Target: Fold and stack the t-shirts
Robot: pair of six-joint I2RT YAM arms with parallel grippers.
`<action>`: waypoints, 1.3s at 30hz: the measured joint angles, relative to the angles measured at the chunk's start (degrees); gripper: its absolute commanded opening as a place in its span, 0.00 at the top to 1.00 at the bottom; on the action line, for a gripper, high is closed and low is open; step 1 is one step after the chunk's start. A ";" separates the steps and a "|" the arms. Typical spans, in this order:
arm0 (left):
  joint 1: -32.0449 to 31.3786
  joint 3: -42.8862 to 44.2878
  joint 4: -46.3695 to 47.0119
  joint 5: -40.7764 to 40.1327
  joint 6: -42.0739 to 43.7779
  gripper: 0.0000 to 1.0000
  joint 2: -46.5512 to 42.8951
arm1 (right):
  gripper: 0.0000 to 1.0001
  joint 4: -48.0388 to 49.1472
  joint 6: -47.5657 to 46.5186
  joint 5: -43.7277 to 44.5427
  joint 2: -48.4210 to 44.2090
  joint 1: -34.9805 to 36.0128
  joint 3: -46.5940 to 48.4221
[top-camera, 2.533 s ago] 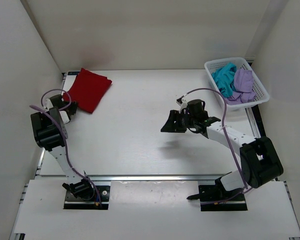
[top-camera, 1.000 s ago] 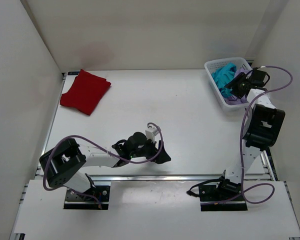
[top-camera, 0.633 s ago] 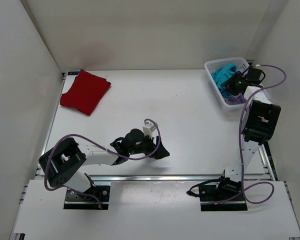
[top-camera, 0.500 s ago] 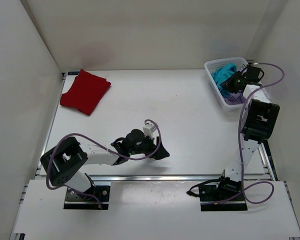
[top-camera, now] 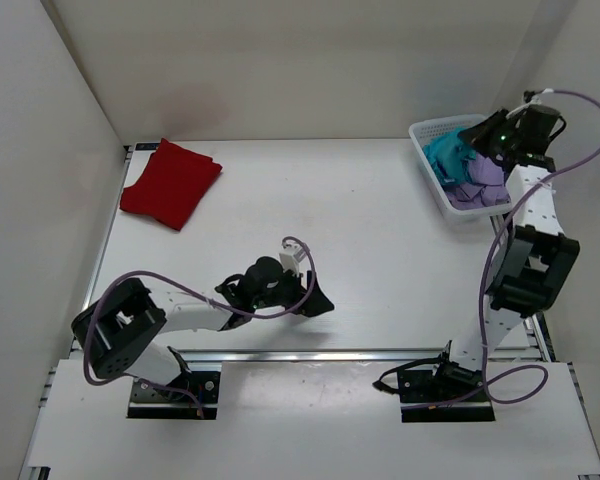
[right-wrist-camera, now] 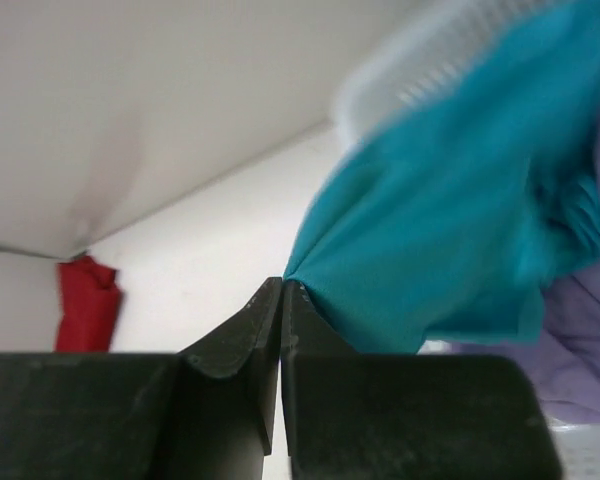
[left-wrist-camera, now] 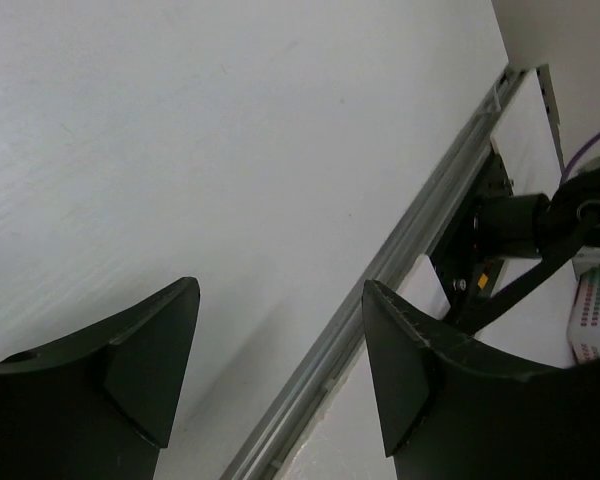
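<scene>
Your dark red fabric t-shirt (top-camera: 172,182) lies folded; your right gripper (right-wrist-camera: 281,286) pinches the teal fabric t-shirt (right-wrist-camera: 450,220), the lavender fabric t-shirt (top-camera: 483,185) waits, and your left gripper (left-wrist-camera: 280,292) gapes empty.

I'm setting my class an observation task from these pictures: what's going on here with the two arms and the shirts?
The right gripper is over the white plastic mesh basket at the table's far right corner, pinched shut on a fold of the teal fabric t-shirt. The lavender fabric t-shirt lies beside it in the basket. The left gripper hangs open and empty above the white table near its front edge. The dark red fabric t-shirt lies folded at the far left.
</scene>
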 measured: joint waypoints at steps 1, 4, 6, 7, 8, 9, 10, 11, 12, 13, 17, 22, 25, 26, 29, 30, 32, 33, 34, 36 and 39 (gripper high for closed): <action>0.79 0.00 -0.74 -0.04 0.07 0.22 -0.98 | 1.00 0.42 0.09 -0.90 -3.06 0.15 0.00; 4.26 0.00 -3.45 -0.46 0.22 0.22 -5.03 | 1.00 1.27 0.42 -3.98 -12.22 1.16 0.02; 7.08 -0.22 -4.70 -1.03 0.24 0.22 -8.96 | 1.00 1.88 0.44 -6.19 -19.37 2.80 0.59; 8.59 -0.57 -4.98 -1.46 0.17 0.22 -11.21 | 1.00 2.23 0.46 -7.45 -22.64 3.91 1.09; 10.29 -1.16 -5.33 -1.75 0.02 0.22 -13.66 | 1.00 2.84 0.57 -8.66 -25.42 4.98 1.77; 11.89 -1.79 -5.70 -1.95 -0.09 0.22 -16.00 | 1.00 3.67 0.79 -9.86 -28.22 6.10 2.69; 13.73 -2.49 -5.97 -2.05 -0.26 0.23 -18.18 | 1.00 4.44 1.20 -11.17 -30.40 7.13 3.58; 15.67 -3.17 -6.47 -2.03 -0.50 0.22 -20.15 | 1.00 5.81 1.86 -13.00 -32.98 8.44 4.68; 17.62 -3.78 -7.17 -1.97 -0.74 0.22 -21.88 | 0.99 7.06 2.40 -14.29 -34.60 9.22 5.33; 19.63 -4.44 -7.63 -1.97 -0.96 0.22 -23.50 | 1.00 8.79 3.52 -15.74 -36.72 10.25 5.88; 27.52 -6.56 -11.47 -2.01 -1.53 0.22 -30.18 | 1.00 13.90 7.32 -20.06 -40.48 13.90 7.39; 33.68 -6.75 -14.84 -1.95 -1.53 0.21 -36.96 | 0.99 19.43 9.90 -22.91 -41.13 19.85 6.43; 33.73 -6.75 -15.89 -1.92 -1.46 0.22 -38.45 | 1.00 24.79 11.76 -23.58 -41.81 21.31 -4.90; 33.44 -6.78 -16.20 -1.99 -1.46 0.23 -38.51 | 1.00 26.32 12.35 -23.74 -41.40 21.94 -9.57; 32.02 -6.91 -17.07 -2.27 -1.11 0.24 -38.80 | 1.00 28.24 12.83 -24.11 -34.75 23.82 -19.15; 31.58 -7.02 -17.27 -2.47 -1.07 0.24 -39.01 | 1.00 28.39 12.63 -24.37 -30.69 24.04 -20.06; 30.45 -7.54 -17.46 -2.93 -1.01 0.24 -39.65 | 1.00 28.26 12.74 -24.11 -20.61 23.85 -21.29; 29.88 -7.96 -17.49 -3.17 -0.90 0.24 -39.91 | 1.00 27.87 12.90 -23.96 -16.94 23.21 -22.16; 29.20 -8.50 -17.44 -3.65 -0.79 0.25 -40.02 | 1.00 26.80 12.90 -23.78 -13.70 22.10 -22.84; 28.22 -9.70 -17.57 -4.44 -0.52 0.24 -39.87 | 0.72 22.25 11.82 -23.23 -8.28 19.17 -21.97; 28.02 -11.04 -17.79 -4.92 -0.44 0.24 -38.66 | 0.55 10.45 6.78 -19.28 -3.98 16.50 -12.90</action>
